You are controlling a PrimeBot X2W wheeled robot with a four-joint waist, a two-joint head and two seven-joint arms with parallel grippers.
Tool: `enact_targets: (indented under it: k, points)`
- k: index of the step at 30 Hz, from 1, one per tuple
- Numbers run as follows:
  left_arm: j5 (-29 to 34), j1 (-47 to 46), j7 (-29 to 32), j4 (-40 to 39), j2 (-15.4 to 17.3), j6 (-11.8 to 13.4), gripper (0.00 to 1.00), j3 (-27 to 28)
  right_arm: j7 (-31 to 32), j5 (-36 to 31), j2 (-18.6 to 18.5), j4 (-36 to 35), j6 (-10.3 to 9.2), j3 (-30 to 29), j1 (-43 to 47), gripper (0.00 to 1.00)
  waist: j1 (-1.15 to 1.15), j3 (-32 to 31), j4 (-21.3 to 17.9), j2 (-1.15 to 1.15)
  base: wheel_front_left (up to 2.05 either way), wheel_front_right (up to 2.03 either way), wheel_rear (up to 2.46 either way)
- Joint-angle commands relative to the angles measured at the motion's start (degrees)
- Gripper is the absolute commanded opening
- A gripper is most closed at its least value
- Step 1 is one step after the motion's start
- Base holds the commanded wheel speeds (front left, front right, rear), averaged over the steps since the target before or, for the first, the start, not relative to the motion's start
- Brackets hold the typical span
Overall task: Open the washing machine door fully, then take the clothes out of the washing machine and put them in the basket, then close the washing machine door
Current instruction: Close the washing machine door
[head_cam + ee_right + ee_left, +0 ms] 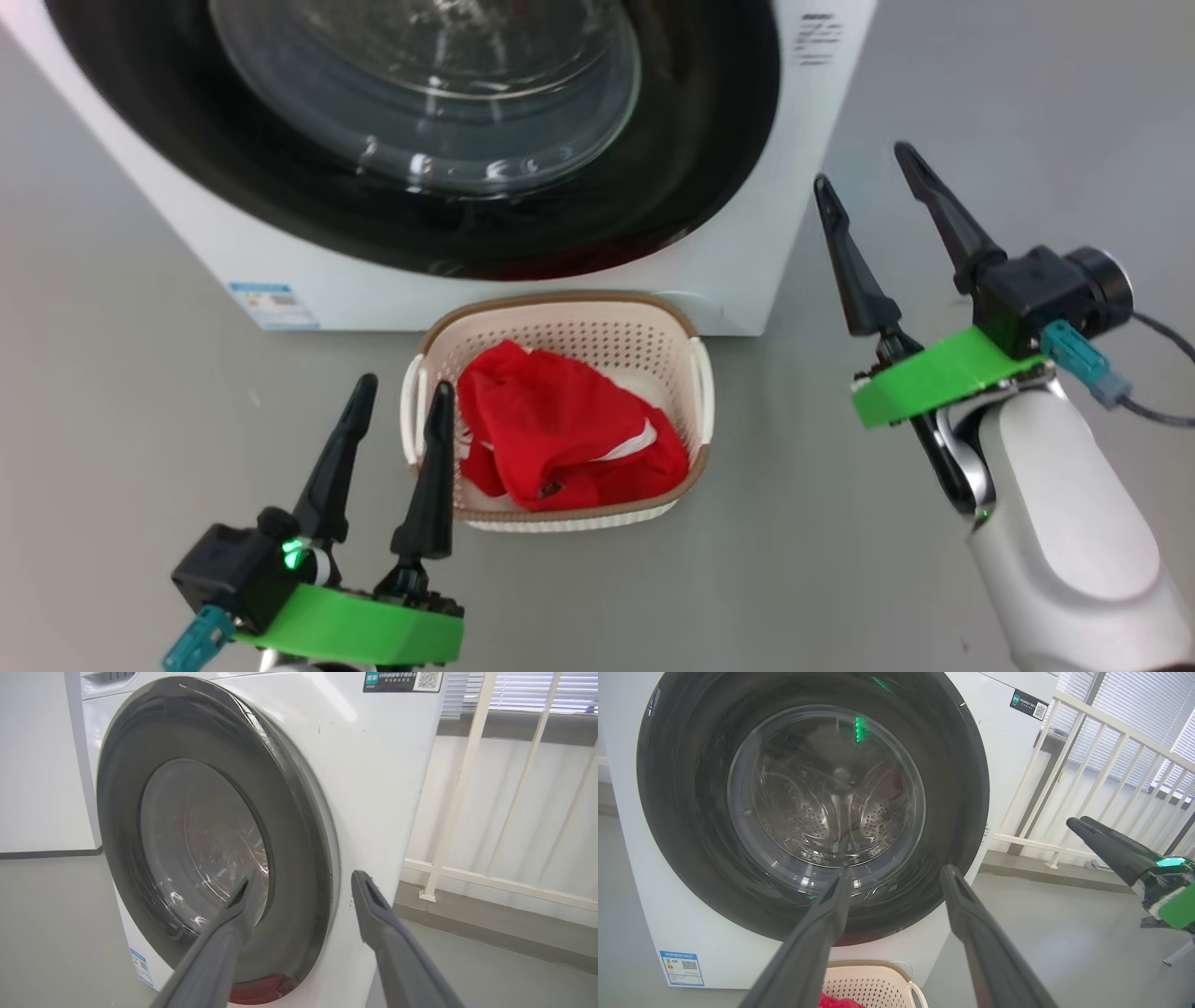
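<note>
The washing machine [738, 271] stands white and boxy ahead, and the washing machine door [420, 140] lies flat against its front, black rim around clear glass. Behind the glass of the door [691, 835] I see bare steel drum. On the floor before it sits the cream basket [560, 313] with the red clothes [560, 429] piled inside. My left gripper [404, 383] is open at the basket's left rim, holding nothing. My right gripper [863, 163] is open and holding nothing, to the right of the machine's front corner. In the right wrist view the right gripper [301, 879] points at the door's [299, 826] right rim.
A white railing [1087, 788] with blinds behind it runs to the right of the machine. Grey floor spreads on both sides of the basket. A blue-white label [275, 306] marks the machine's lower left corner. A cable [1158, 411] trails from my right wrist.
</note>
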Motion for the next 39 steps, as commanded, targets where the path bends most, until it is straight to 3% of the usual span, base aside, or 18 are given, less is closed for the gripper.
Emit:
enact_targets:
  k: [1, 17, 25, 39]
  points:
    - [-0.32, 0.74, -0.51, -0.87, 1.09, 0.48, 1.0, 2.19, -0.13, 0.7, 0.71, -2.46, -0.22, 0.7, 1.58, 1.0, 0.0, -3.05, -3.32, 0.0, 0.0, 0.0, 0.0]
    - [-0.6, 6.4, -0.67, 1.08, 2.11, 0.9, 1.0, 4.92, -0.13, -1.55, 0.72, -13.86, -0.22, -7.63, 20.13, 1.0, 0.0, -11.56, -9.18, 0.0, 0.0, 0.0, 0.0]
    - [0.46, 9.15, -0.69, 1.06, 3.06, 0.97, 1.0, 5.9, -0.13, -0.26, 0.72, -18.06, -0.22, -8.72, 27.55, 1.0, 0.0, -14.0, -9.31, 0.0, 0.0, 0.0, 0.0]
    - [2.18, 12.56, -0.69, 0.54, 4.16, 1.09, 1.0, 6.76, 0.53, 3.2, 0.72, -18.74, -0.22, -10.32, 35.52, 1.0, 0.0, -16.95, -8.82, 0.0, 0.0, 0.0, 0.0]
